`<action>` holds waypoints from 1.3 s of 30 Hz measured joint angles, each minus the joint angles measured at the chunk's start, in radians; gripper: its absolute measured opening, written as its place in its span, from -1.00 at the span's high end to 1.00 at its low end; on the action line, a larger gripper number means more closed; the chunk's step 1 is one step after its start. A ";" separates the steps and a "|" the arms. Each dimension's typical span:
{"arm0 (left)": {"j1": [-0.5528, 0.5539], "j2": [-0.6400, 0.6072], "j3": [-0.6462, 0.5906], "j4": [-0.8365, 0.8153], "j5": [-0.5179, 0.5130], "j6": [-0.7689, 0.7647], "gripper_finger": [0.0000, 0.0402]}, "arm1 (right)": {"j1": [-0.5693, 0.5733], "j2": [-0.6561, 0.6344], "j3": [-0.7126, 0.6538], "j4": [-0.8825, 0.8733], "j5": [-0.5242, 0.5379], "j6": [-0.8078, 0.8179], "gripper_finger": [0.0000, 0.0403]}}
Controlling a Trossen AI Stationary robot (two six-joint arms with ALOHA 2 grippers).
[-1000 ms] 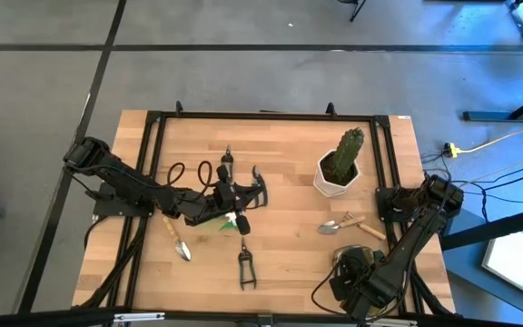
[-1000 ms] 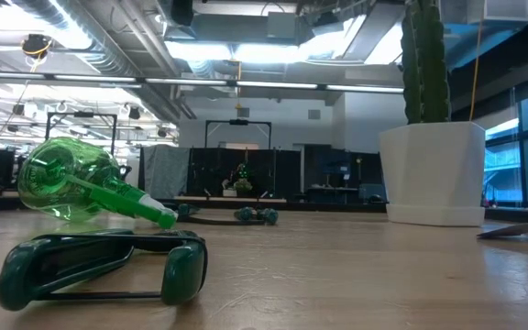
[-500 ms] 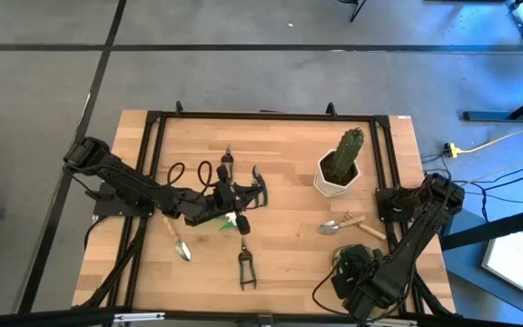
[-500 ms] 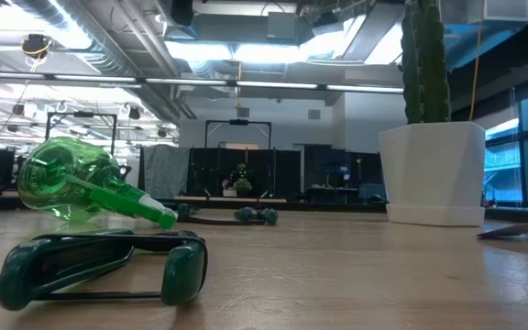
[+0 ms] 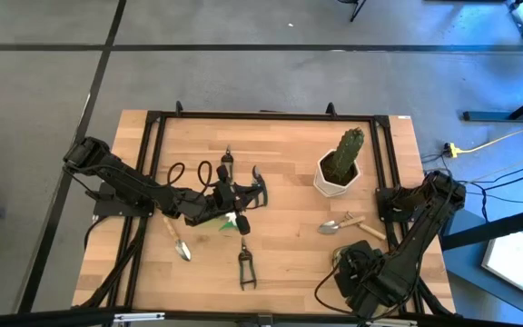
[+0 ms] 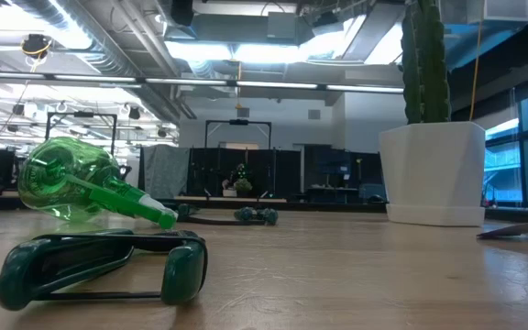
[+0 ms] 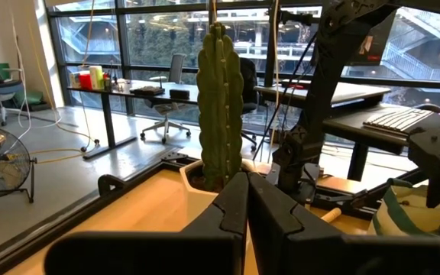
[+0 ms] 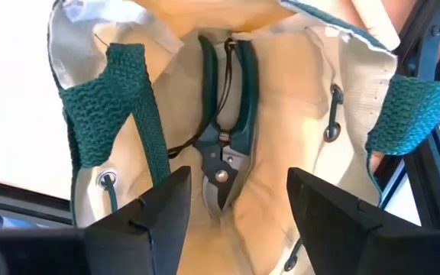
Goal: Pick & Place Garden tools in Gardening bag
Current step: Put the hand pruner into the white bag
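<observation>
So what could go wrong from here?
The right gripper hangs open over the gardening bag, with the pruning shears lying inside. Its fingers sit close to the green handle strap, so pulling away might snag it and drag the bag. The left gripper is shut among crowded tools at mid-table, and moving there may knock the spray bottle.

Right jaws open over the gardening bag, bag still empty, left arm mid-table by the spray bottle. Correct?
Not quite: the gardening bag isn't empty. The right wrist view shows pruning shears lying inside it. The rest holds: the right gripper has open jaws over the bag, and the left gripper is mid-table by the spray bottle.
</observation>
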 joint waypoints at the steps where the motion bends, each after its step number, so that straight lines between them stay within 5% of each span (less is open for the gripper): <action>1: 0.000 0.000 0.000 0.000 0.000 0.000 0.98 | 0.000 0.000 0.000 0.000 -0.002 -0.001 -0.09; 20: 0.000 0.000 0.000 -0.005 0.000 0.000 0.97 | -0.012 -0.144 0.001 0.006 0.047 -0.093 -0.09; 32: -0.007 0.000 0.000 -0.023 0.008 -0.009 0.97 | -0.010 -0.219 0.001 0.072 0.417 -0.239 -0.09; 39: -0.007 0.000 0.000 -0.023 0.008 -0.009 0.97 | -0.010 -0.229 0.001 0.089 0.525 -0.316 -0.09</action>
